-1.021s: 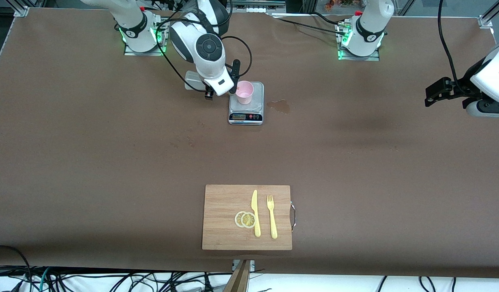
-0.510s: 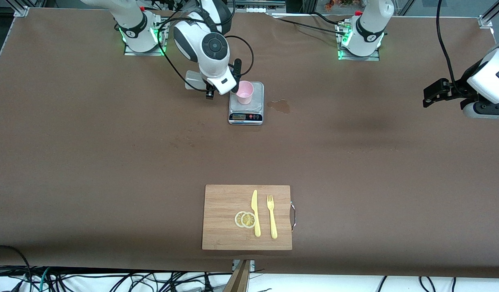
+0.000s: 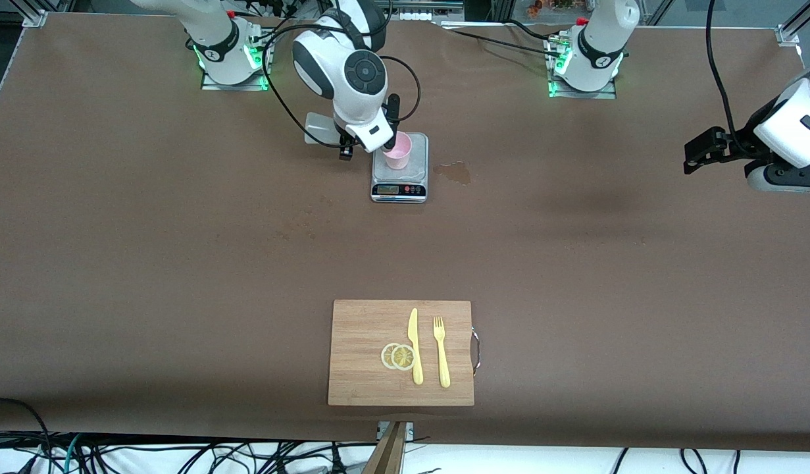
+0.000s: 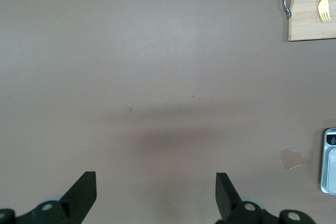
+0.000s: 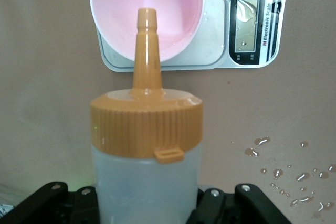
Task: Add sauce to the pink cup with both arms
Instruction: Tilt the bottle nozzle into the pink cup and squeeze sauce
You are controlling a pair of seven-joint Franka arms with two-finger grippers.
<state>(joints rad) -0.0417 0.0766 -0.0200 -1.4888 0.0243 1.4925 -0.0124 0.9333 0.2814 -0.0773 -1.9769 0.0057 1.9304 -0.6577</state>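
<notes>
The right gripper hangs at the scale's edge toward the right arm's end of the table, clamped tight on the sauce bottle. In the right wrist view, the bottle stands between the black jaws, its ribbed orange cap and nozzle pointing toward the pink cup, with the nozzle tip overlapping the cup's rim. In the front view the bottle's pale body shows to the left of the right gripper.

The cup stands upright on the scale's steel platform, just beside the gripper; the scale's display faces the front camera. Droplets dot the brown table near the scale in the right wrist view, and a wet stain lies beside the scale toward the left arm's end.

The left gripper waits well apart, above the table's edge at the left arm's end; its fingers are spread wide and hold nothing.

Nearer the front camera lies a wooden board carrying two lemon slices, a yellow knife and a yellow fork.
</notes>
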